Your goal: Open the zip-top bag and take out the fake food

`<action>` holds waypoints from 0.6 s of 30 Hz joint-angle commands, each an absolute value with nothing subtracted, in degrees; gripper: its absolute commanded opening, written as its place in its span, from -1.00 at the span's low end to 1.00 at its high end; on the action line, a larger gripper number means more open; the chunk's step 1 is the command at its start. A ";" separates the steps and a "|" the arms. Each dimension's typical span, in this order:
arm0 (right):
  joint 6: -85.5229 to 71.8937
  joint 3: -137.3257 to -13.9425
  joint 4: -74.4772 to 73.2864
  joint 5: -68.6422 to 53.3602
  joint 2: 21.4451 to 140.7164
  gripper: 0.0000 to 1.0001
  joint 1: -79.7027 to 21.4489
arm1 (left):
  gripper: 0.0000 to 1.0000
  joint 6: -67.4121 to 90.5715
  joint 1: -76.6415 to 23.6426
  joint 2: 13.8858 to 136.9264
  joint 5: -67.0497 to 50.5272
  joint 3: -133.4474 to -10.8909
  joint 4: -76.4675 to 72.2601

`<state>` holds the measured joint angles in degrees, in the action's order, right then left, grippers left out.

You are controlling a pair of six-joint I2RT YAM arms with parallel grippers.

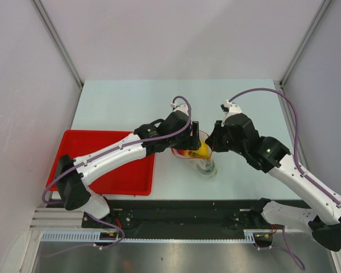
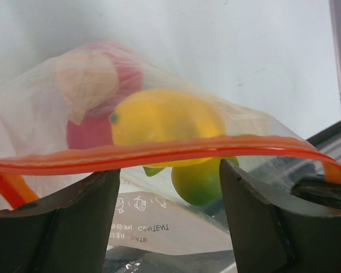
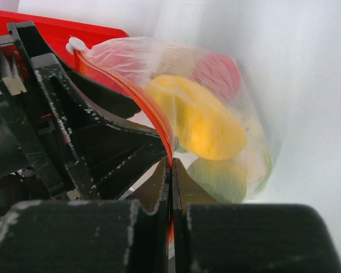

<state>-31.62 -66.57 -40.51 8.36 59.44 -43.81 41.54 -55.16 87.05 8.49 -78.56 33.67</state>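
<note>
Seen from above, the left arm reaches forward from the near left, stretched low across the red tray [image 1: 131, 177]; its left gripper [image 1: 195, 134] points right at mid-table [image 1: 131, 102]. The right arm comes from the near right, elbow raised and bent; its right gripper [image 1: 212, 145] points left, facing the other. Between them sits the clear bag [image 1: 206, 166], just right of the tray; I cannot tell whether it is touching the table. The left fingers [image 2: 74, 222] are spread wide; the red zip strip [image 2: 159, 151] runs across just above their tips. The right fingers [image 3: 159, 190] are pressed together, pinching the strip. The food [image 2: 165, 122] is inside: yellow, red, beige, green pieces.
</note>
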 commanded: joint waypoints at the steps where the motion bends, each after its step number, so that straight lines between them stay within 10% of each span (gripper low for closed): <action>1: -32.69 -68.12 -39.81 10.46 58.36 -1.00 -44.12 | 0.52 39.02 -55.28 87.89 13.79 -82.00 34.72; 18: -32.78 -66.53 -41.75 11.69 56.34 -1.00 -43.95 | 0.52 38.41 -52.30 91.67 1.76 -74.88 16.53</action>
